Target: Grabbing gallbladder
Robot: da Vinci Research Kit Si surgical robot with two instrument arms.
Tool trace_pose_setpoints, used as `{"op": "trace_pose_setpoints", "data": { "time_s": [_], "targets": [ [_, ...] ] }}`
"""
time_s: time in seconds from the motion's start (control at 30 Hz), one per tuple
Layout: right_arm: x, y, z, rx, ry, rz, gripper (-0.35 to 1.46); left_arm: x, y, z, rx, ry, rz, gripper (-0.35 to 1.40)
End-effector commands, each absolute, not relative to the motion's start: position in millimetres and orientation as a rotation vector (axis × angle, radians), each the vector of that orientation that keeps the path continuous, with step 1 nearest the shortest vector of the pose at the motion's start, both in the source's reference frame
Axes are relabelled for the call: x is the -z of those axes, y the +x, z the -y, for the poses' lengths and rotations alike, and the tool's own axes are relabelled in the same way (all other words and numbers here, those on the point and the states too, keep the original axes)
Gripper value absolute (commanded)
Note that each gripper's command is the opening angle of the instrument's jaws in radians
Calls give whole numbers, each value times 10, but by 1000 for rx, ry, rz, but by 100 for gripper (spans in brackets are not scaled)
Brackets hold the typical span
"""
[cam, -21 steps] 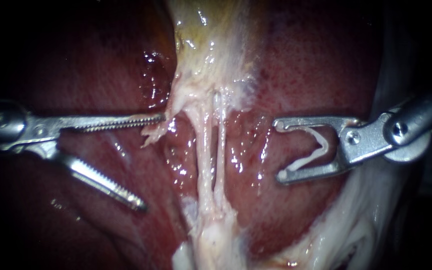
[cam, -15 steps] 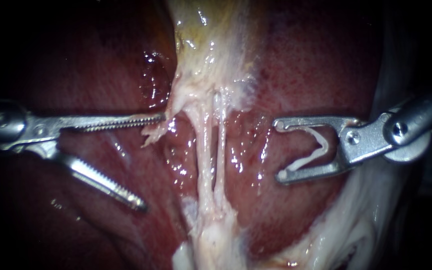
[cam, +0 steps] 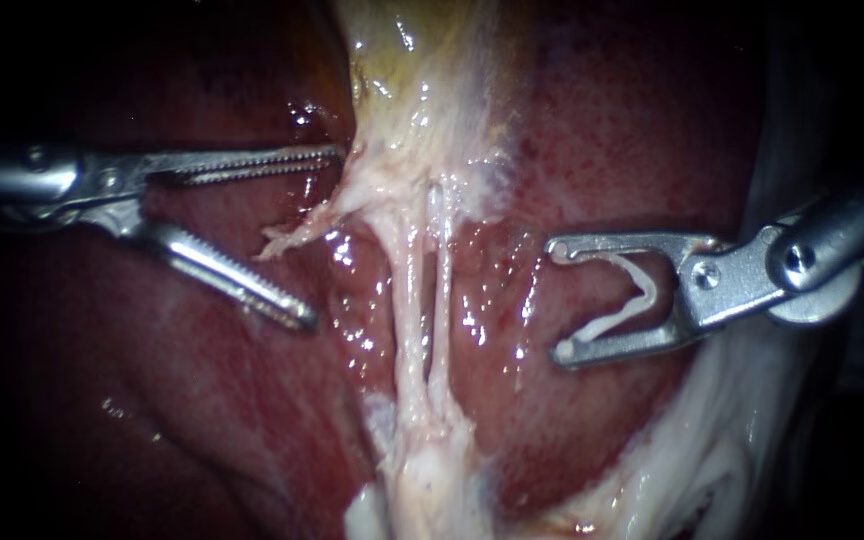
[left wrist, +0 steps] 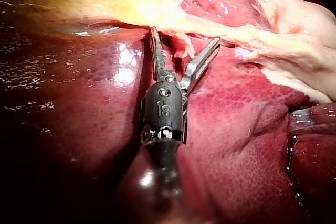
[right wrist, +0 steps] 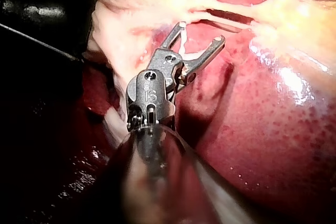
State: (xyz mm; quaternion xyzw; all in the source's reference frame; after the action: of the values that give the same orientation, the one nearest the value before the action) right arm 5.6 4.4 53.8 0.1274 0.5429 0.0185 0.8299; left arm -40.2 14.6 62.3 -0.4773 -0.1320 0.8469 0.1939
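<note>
Plainly, right instrument [cam: 560, 301] cradles a white clip [cam: 643, 291].

You are in a surgical lab: wet red liver [cam: 632, 130] and pale gallbladder [cam: 402, 90] fill your view, worked by your steel left instrument [cam: 322, 237] and right instrument [cam: 554, 300], which holds a white clip [cam: 645, 290].

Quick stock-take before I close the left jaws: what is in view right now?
liver: one, dark red, all around
gallbladder: one, yellowish-white, upper middle of the endoscope view
tubes: two, pale, side by side, running down from the gallbladder between the instruments
flap: one, pale and ragged, off the gallbladder's lower edge
clip: one, white, in the right instrument's jaws
pale tissue: one mass, whitish, below the right instrument
left instrument: one, silver, jaws open with the flap between them
right instrument: one, silver, jaws holding the clip, clear of the tubes
</note>
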Motion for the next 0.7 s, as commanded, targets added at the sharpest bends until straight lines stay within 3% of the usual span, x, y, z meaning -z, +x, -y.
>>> {"op": "trace_pose_setpoints", "data": {
  "time_s": [0.03,0.23,0.33,0.4,0.43,0.7],
  "targets": [
    [-538,56,-43,-39,270,-1152,50,-627,-400,-147,-2368,-1336,380,99],
    [-538,56,-43,-39,270,-1152,50,-638,-383,-154,-2345,-1297,427,66],
    [-538,56,-43,-39,270,-1152,50,-637,-377,-154,-2315,-1236,456,17],
    [-538,56,-43,-39,270,-1152,50,-633,-374,-154,-2291,-1213,459,-25],
    [-538,56,-43,-39,270,-1152,50,-631,-374,-154,-2284,-1207,456,-35],
    [-538,55,-43,-39,270,-1152,50,-594,-375,-157,-2226,-1154,420,-35]
  ]
}}
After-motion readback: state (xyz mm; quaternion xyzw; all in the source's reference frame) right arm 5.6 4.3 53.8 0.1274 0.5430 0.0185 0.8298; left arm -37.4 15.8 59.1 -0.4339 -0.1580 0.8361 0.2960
